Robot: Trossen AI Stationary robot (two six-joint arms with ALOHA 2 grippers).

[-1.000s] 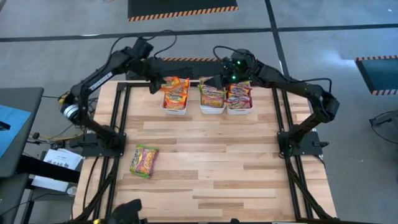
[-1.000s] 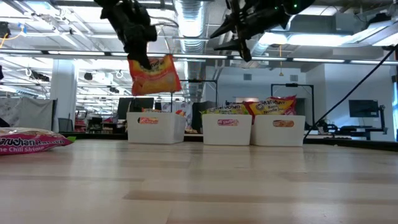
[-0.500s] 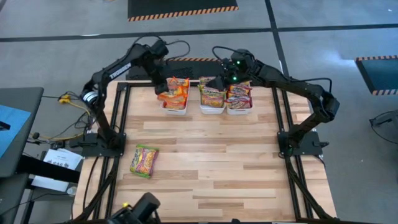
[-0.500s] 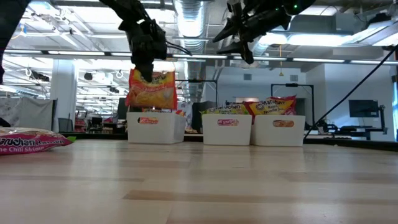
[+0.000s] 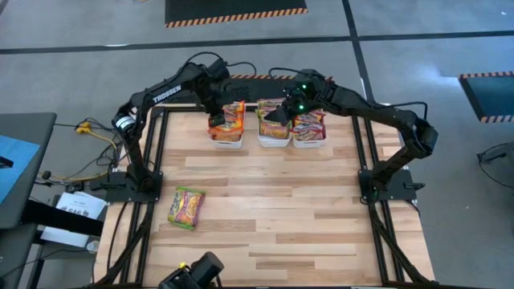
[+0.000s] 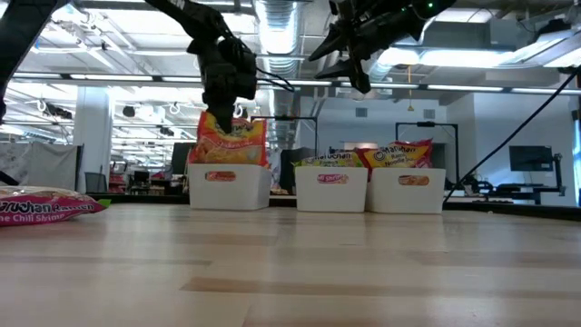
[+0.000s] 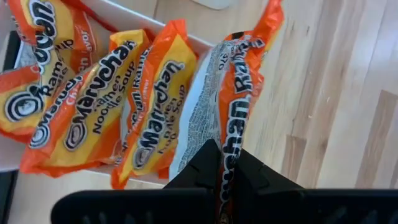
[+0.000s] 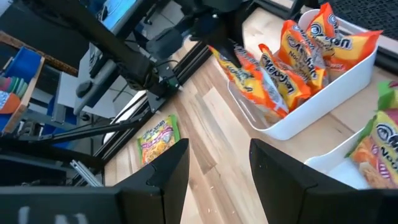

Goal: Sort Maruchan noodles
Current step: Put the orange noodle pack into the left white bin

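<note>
My left gripper is over the left white bin at the table's far edge, shut on an orange Maruchan packet. Several more orange packets lie in that bin. My right gripper hangs open above the middle bin, touching nothing. One pink and green packet lies flat on the table near its left edge. My left gripper pinches the orange packet between its two fingers by the upper end, coming from above and pointing down. The packet hangs upright below the fingers. Its lower part reaches down behind the left bin's rim, beside the packets inside.
Three white bins stand in a row along the far edge; the middle one and the right one hold packets too. The wooden table top in front of the bins is bare apart from the pink and green packet.
My left gripper has moved toward the table's right and down to the left bin, carrying the orange packet. The packet hung clear above the bin; now its lower part is down inside the bin.
</note>
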